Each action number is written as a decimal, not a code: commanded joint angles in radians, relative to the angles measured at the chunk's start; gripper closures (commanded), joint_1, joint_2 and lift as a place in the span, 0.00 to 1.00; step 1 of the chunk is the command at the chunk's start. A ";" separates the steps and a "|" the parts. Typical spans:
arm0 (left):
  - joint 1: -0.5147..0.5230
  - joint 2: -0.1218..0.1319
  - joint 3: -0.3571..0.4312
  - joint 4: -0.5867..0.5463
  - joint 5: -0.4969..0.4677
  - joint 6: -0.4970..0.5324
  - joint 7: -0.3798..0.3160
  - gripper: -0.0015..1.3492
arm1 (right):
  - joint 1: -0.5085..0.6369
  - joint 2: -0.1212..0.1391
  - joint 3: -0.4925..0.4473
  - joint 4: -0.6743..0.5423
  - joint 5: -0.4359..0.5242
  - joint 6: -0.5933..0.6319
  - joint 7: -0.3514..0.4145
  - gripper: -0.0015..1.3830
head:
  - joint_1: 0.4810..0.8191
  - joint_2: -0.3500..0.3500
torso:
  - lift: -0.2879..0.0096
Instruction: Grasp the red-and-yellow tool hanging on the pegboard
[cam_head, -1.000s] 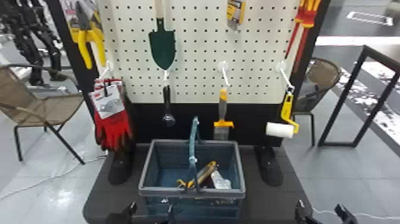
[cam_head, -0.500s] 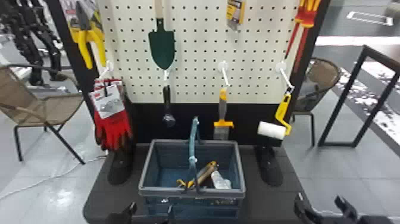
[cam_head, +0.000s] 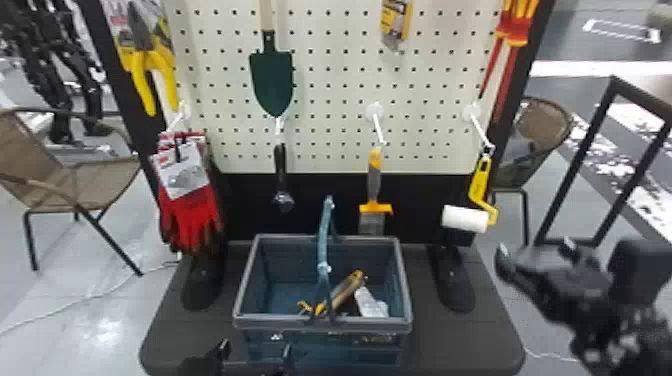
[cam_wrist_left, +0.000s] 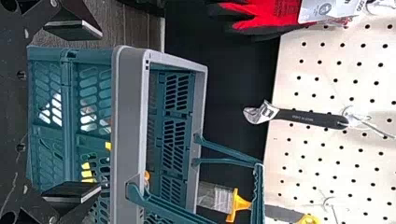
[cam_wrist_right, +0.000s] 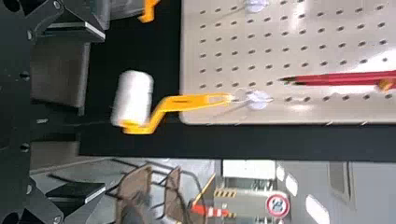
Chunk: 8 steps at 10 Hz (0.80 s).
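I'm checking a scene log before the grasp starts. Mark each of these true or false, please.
1. The red-and-yellow tool hangs at the pegboard's upper right corner. True.
2. The right gripper is shut on that tool. False: it is open, low beside the table, far from the tool.
3. The paint roller hangs at the pegboard's left edge. False: it hangs at the right edge.
4. The red gloves hang at the left side. True.
5. The wrench hangs below the green trowel. True.
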 joint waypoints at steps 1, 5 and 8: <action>-0.008 0.008 -0.010 -0.001 0.004 0.016 0.000 0.12 | -0.111 -0.011 -0.037 -0.019 0.020 0.095 0.045 0.12 | 0.20 0.50 | 0.63; -0.031 0.017 -0.031 -0.002 0.004 0.053 0.000 0.12 | -0.398 -0.117 -0.055 -0.012 -0.004 0.240 0.112 0.12 | 0.20 0.50 | 0.63; -0.041 0.027 -0.044 -0.002 0.006 0.077 0.000 0.12 | -0.552 -0.202 0.044 0.008 -0.047 0.292 0.101 0.12 | 0.20 0.50 | 0.63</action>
